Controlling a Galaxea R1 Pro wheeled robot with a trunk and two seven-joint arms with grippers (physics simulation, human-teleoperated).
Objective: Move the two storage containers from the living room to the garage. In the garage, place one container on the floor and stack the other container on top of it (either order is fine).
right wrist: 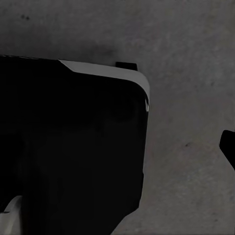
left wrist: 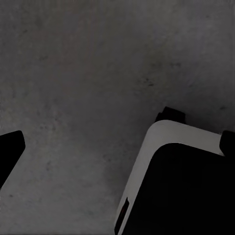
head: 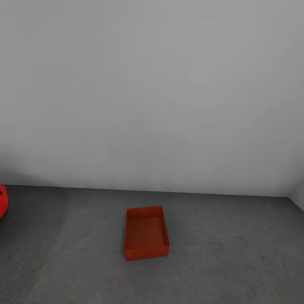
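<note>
Tool state first: on the left arm, two black fingertips poke in, one at each side edge of the left wrist view, and that tool stands wide. On the right, a single dark fingertip [right wrist: 229, 147] cut off at the border of the right wrist view, opening impossible to judge. Neither holds anything that can be seen.

Both wrist cameras look down on dark grey, rough, matte concrete floor [left wrist: 83, 73], mottled and speckled. Part of the robot's own body, a glossy black base with a pale grey rounded rim [left wrist: 171, 186], sits over that floor, its far parts cut off.

Up in the head view, one orange-red rectangular topless storage container [head: 146, 233] rests flat on the concrete, open side up, low straight walls, plain inside. Its long axis runs toward the plain pale grey wall [head: 152, 93], turned slightly off square. It sits well out from the floor's far edge where wall meets concrete, roughly midway across.

At the floor's left edge, a rounded glossy red shape [head: 2, 202] is mostly cut off; too little shows to name it.
</note>
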